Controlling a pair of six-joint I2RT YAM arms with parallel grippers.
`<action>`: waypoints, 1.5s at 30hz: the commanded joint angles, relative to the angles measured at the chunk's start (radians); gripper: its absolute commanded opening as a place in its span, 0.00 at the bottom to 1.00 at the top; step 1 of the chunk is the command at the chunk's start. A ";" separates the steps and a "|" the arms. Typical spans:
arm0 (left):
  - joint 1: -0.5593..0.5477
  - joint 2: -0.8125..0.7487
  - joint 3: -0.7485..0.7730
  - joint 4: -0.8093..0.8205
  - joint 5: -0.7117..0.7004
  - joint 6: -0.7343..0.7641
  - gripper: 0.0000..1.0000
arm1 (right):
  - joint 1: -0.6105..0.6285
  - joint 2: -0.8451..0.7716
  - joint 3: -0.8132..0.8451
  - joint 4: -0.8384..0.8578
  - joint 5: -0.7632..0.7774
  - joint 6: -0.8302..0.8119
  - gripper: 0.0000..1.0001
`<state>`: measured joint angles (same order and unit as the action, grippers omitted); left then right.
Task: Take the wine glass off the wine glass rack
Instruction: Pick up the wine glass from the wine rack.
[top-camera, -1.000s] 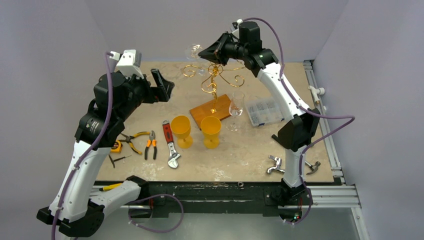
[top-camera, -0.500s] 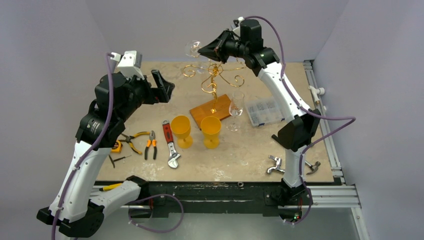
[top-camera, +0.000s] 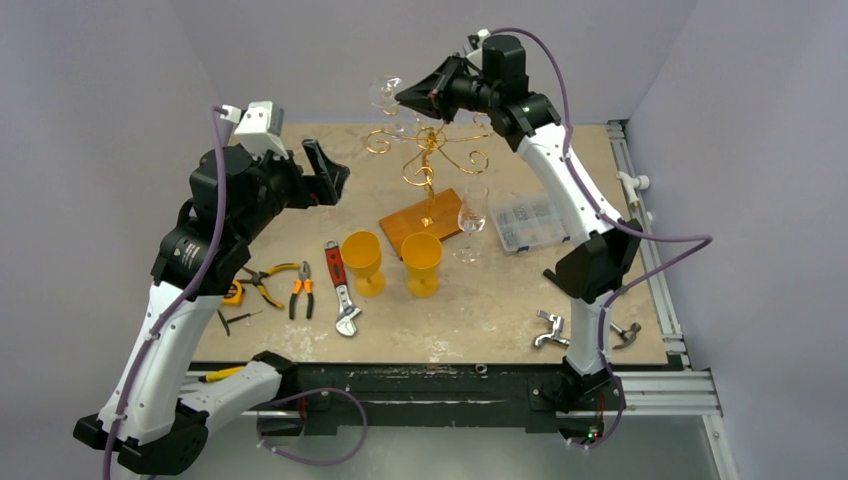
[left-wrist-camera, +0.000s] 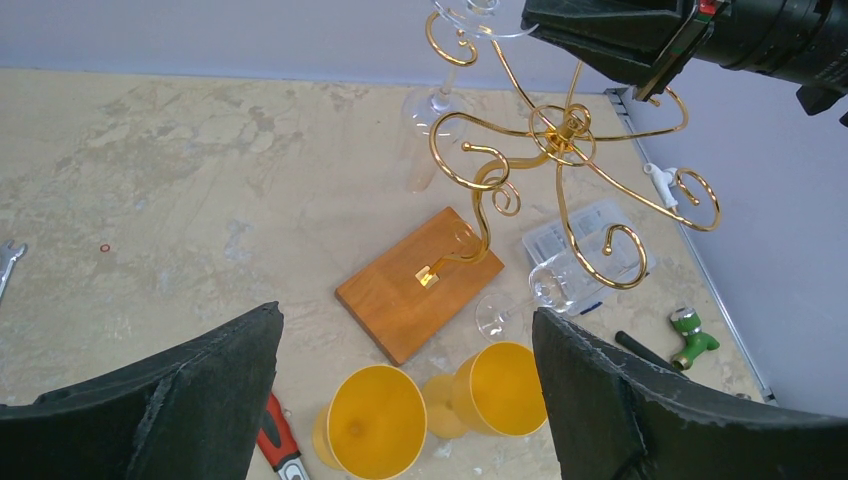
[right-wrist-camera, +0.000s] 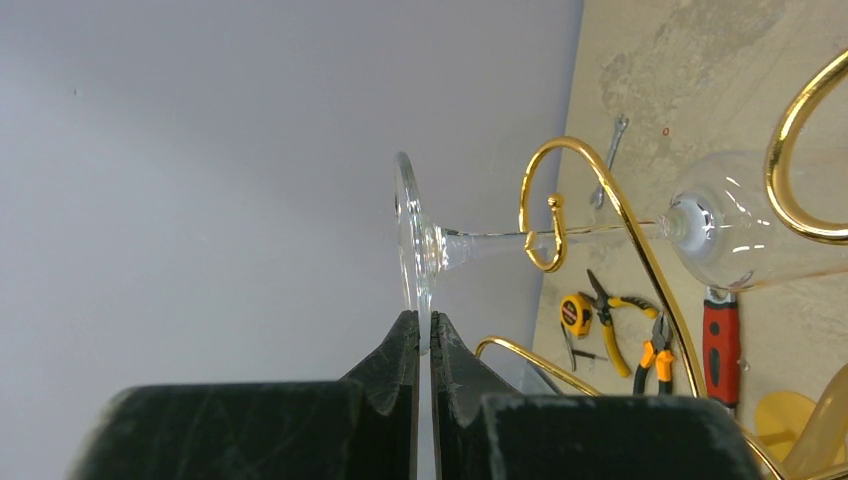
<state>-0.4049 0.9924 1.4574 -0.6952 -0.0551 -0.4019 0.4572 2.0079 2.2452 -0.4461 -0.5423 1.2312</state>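
Note:
The wine glass (right-wrist-camera: 410, 235) hangs bowl-down at the top of the wine glass rack (top-camera: 428, 160), a golden wire stand on a wooden base (top-camera: 425, 222). Its stem (right-wrist-camera: 490, 240) lies in the curled end (right-wrist-camera: 545, 235) of a rack arm, and the bowl (right-wrist-camera: 720, 225) is below. My right gripper (right-wrist-camera: 424, 322) is shut on the rim of the glass's foot, high above the table (top-camera: 403, 96). My left gripper (top-camera: 330, 172) hovers open to the left of the rack, holding nothing (left-wrist-camera: 407, 312).
A second clear wine glass (top-camera: 472, 215) stands by the rack's base. Two yellow goblets (top-camera: 362, 255) (top-camera: 422, 258) stand in front of it. A red-handled wrench (top-camera: 340, 285), pliers (top-camera: 270, 280) and a tape measure (top-camera: 233, 293) lie left; a clear box (top-camera: 528, 222) lies right.
My right gripper has risen slightly with the wine glass's foot in it. The left arm has not moved.

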 joint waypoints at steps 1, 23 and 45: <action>0.009 -0.012 -0.009 0.054 0.012 -0.008 0.92 | -0.003 -0.044 0.071 0.109 -0.032 0.005 0.00; 0.009 -0.012 -0.013 0.059 -0.003 0.014 0.92 | 0.002 0.014 0.131 0.140 -0.044 0.022 0.00; 0.009 -0.023 -0.017 0.047 -0.015 0.035 0.92 | 0.011 0.064 0.166 0.184 -0.044 0.035 0.00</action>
<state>-0.4049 0.9863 1.4414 -0.6884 -0.0597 -0.3958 0.4603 2.0899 2.3444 -0.3660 -0.5690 1.2579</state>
